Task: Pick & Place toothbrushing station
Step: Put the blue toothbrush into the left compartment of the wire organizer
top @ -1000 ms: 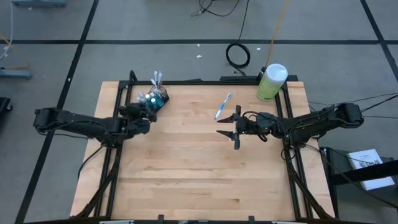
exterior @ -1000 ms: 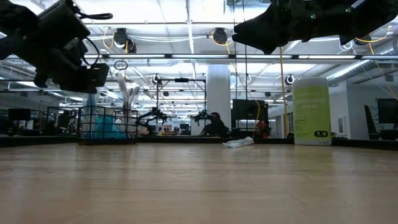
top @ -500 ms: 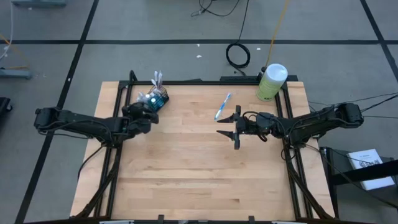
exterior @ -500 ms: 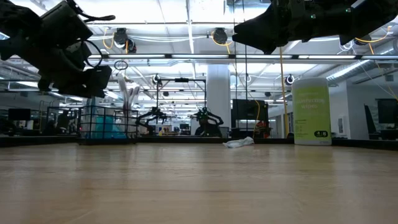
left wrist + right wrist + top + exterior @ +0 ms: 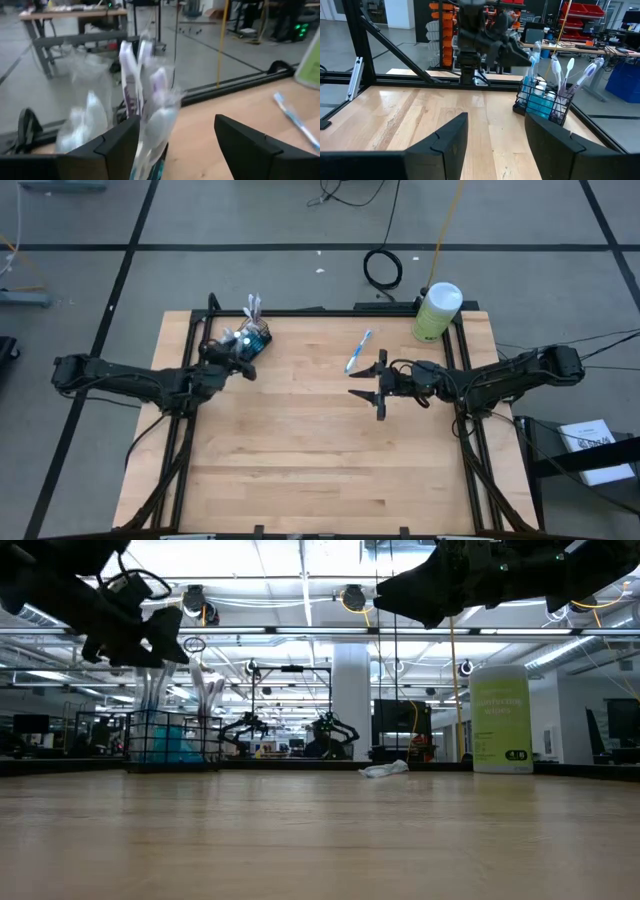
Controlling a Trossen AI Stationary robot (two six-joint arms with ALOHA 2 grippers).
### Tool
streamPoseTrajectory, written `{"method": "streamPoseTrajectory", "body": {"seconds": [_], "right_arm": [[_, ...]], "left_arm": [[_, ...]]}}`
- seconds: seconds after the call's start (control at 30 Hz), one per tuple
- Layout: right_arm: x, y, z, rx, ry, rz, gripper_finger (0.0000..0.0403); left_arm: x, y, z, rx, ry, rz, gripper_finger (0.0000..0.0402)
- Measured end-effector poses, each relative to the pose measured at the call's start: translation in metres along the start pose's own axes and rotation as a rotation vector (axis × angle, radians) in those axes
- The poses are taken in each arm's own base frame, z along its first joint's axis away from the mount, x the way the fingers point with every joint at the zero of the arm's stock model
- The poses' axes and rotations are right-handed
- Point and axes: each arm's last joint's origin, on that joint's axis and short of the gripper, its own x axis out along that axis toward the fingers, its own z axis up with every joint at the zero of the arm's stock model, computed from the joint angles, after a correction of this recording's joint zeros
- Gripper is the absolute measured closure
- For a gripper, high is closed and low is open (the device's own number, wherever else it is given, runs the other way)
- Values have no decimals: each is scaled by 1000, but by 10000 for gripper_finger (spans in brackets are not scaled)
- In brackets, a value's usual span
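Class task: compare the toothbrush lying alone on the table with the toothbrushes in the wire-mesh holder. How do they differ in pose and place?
The lone toothbrush lies flat on the wood near the right gripper; the toothbrushes in the wire-mesh holder stand upright, heads up. The lone one is out in the open; the held ones are bunched together beside the left gripper. All are slim; the lone one is blue and white, the held ones largely purple and white.

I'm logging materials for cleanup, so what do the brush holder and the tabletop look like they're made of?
The holder looks like dark coated wire, judging by its thin open grid. The tabletop looks like pale wood with a smooth matte finish, showing plank seams and grain.
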Motion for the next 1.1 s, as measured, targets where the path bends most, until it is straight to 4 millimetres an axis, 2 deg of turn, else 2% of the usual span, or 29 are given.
{"method": "streamPoseTrajectory", "body": {"seconds": [0.3, 0.4, 0.5, 0.6, 0.83, 0.97, 1.1], "right_arm": [[0, 0, 0, -3, 1, -17, 216], [0, -5, -4, -1, 50, -196, 216], [2, -13, -20, 7, 164, -445, 216], [9, -23, -41, 42, 256, -549, 216], [34, -64, -86, 325, 418, -601, 216], [53, -84, -100, 382, 501, -591, 216], [76, -92, -109, 406, 543, -507, 216]], "left_arm": [[-13, 2, 20, -72, -96, -81, 135], [-18, 0, 27, -115, -135, -120, 135], [-23, -3, 35, -150, -179, -164, 135], [-28, -6, 42, -171, -221, -218, 135], [-29, -15, 46, -195, -257, -320, 135], [-26, -21, 44, -186, -263, -318, 135], [-21, -24, 42, -160, -263, -297, 135]]}}
